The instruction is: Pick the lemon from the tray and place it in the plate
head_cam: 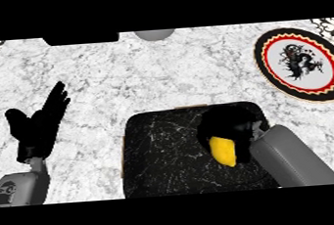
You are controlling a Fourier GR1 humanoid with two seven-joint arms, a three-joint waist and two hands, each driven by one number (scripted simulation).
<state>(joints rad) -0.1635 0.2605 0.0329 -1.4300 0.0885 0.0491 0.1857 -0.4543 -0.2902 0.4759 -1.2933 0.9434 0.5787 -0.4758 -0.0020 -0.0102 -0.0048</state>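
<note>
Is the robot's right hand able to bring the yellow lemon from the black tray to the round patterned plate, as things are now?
Probably yes. The right hand is curled over the yellow lemon above the black tray, and the marble counter between it and the round patterned plate looks bare.

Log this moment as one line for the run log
right hand: curled round lemon over tray | left hand: open, resting at left | plate: holds nothing, far right

lemon [222,151] yellow | tray [165,154] black, white-veined | plate [302,66] red-black rim
</note>
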